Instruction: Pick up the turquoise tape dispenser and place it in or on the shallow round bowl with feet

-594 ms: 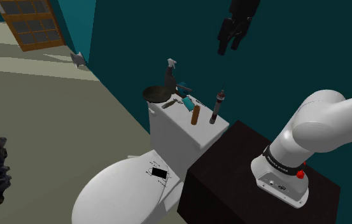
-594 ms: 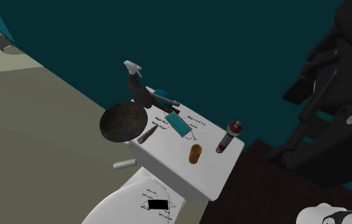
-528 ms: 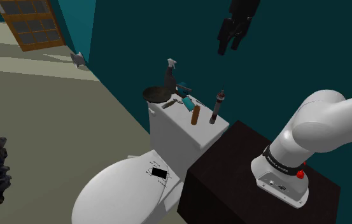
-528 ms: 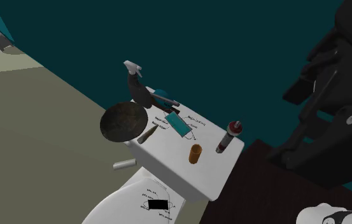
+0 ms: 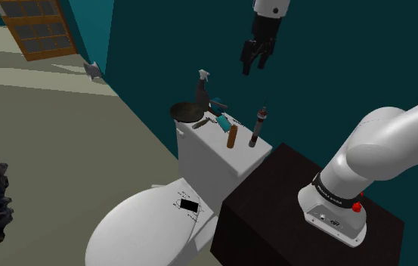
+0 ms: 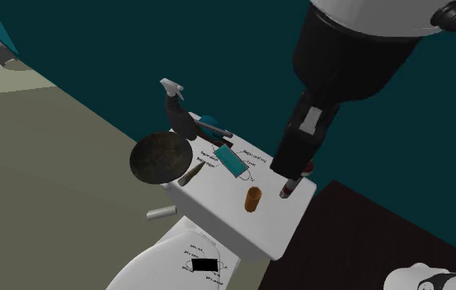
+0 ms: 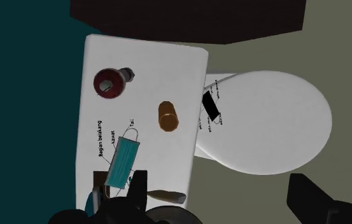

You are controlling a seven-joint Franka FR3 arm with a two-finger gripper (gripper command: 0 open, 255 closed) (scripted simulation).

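My gripper is hanging open, jaws standing apart, high above the toilet tank. I am planning to come down over the tape dispenser with the jaws across its narrow width. It is sitting at the tank's back edge, left of centre in the second exterior view, near the bowl; its long axis seems to be running along the wall.

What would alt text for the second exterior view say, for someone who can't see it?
A black end effector hangs above a white toilet tank lid against a teal wall. On the lid sit a dark round bowl, a spray bottle, a turquoise tape dispenser, a face mask and an orange cup.
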